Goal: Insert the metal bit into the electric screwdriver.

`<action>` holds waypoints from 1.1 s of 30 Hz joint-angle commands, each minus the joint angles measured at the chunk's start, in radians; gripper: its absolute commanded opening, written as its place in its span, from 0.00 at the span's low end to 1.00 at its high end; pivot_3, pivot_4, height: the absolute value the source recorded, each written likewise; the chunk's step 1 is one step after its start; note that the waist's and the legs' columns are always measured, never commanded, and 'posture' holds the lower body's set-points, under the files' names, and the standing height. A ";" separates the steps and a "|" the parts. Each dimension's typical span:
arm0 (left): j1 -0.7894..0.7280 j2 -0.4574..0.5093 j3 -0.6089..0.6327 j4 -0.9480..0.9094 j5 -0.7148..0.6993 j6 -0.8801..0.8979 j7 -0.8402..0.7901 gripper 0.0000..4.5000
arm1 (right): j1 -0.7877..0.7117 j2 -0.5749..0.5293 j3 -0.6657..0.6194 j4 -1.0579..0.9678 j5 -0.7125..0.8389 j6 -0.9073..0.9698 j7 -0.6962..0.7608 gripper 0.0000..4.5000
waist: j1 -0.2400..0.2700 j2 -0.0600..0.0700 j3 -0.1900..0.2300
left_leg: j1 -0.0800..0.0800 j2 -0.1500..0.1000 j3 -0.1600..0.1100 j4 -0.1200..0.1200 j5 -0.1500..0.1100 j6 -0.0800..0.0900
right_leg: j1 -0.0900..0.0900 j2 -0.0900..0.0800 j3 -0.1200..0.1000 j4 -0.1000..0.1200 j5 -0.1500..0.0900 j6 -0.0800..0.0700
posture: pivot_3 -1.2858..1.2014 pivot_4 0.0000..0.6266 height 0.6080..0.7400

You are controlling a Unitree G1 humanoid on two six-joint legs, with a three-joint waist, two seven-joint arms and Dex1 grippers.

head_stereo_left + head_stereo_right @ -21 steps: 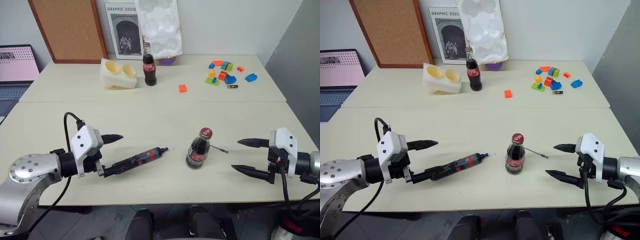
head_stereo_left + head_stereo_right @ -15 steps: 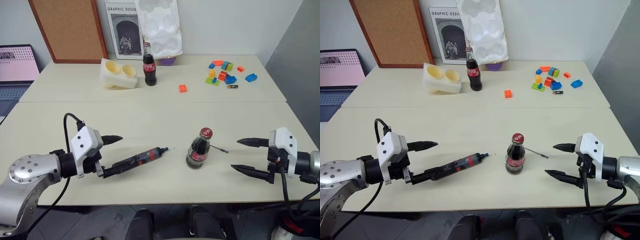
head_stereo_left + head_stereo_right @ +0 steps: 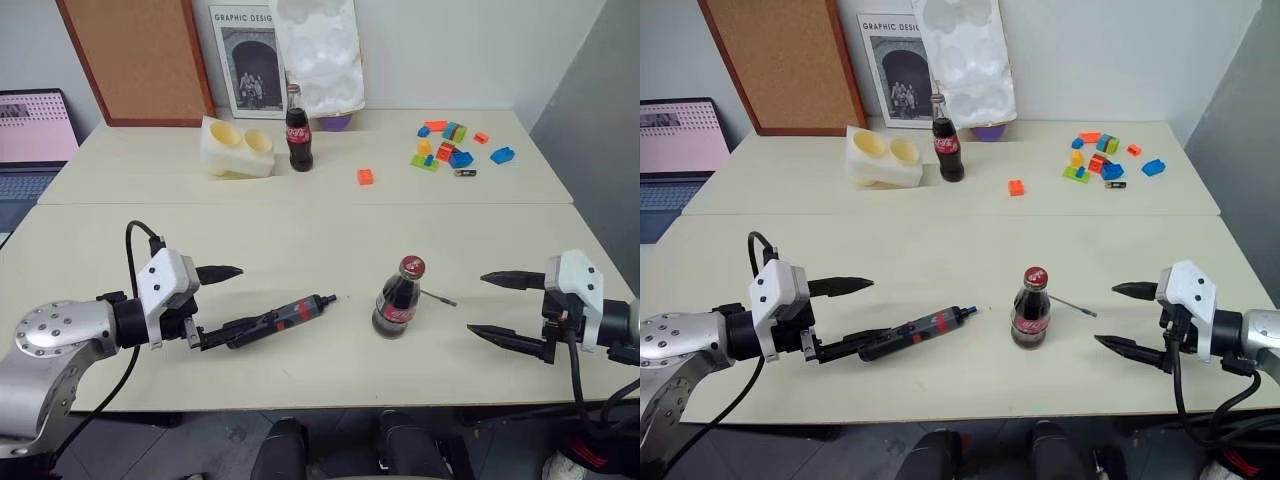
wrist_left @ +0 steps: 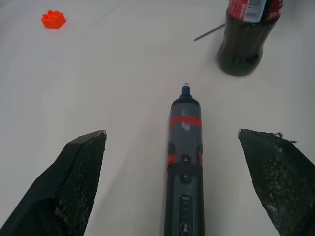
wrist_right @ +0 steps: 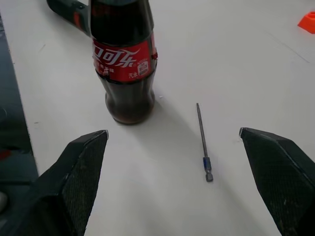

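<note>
The electric screwdriver, black with a red band, lies flat on the table with its tip toward a cola bottle. My left gripper is open, and the tool lies below and ahead of its fingers; the left wrist view shows the screwdriver with wide gaps on both sides. The thin metal bit lies on the table just right of the bottle. My right gripper hovers open to the right of the metal bit, holding nothing.
At the back stand a second cola bottle and a white foam holder. Coloured bricks lie at the back right, and an orange brick sits alone. A laptop is at the far left.
Both grippers have drifted slightly outward, the left to the left and the right to the right. Screwdriver, bit and bottle have stayed where they were.
</note>
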 commanded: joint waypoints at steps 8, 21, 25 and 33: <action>0.009 0.169 0.012 0.170 0.148 -0.176 -0.153 0.99 | 0.151 -0.052 -0.222 -0.108 0.020 0.046 0.052 1.00 | -0.001 0.000 0.000 | 0.000 0.000 0.000 -0.001 0.000 0.000 | 0.000 0.000 0.000 -0.001 -0.001 -0.001 | 0.52 0.24 1.00; -0.147 0.062 -0.159 -0.060 -0.001 -0.039 -0.136 0.99 | 0.014 0.116 0.043 -0.214 0.017 0.080 -0.197 1.00 | 0.000 0.000 0.001 | -0.001 0.000 0.001 -0.001 0.000 0.000 | 0.000 -0.001 -0.001 -0.002 0.000 0.000 | 0.52 0.24 1.00; -0.188 0.045 -0.193 -0.071 -0.014 -0.013 -0.129 0.99 | -0.032 0.157 0.075 -0.237 0.060 0.116 -0.254 1.00 | -0.001 0.000 0.001 | 0.000 0.000 0.000 -0.001 0.000 0.000 | 0.000 0.000 0.000 -0.001 0.000 0.000 | 0.52 0.24 1.00; -0.294 -0.011 -0.284 -0.039 -0.002 -0.005 -0.138 0.99 | -0.111 0.271 0.138 -0.242 0.142 0.154 -0.369 1.00 | -0.001 0.000 0.001 | -0.001 0.000 0.000 -0.001 0.000 0.000 | 0.000 0.000 0.000 -0.001 0.000 0.001 | 0.52 0.24 1.00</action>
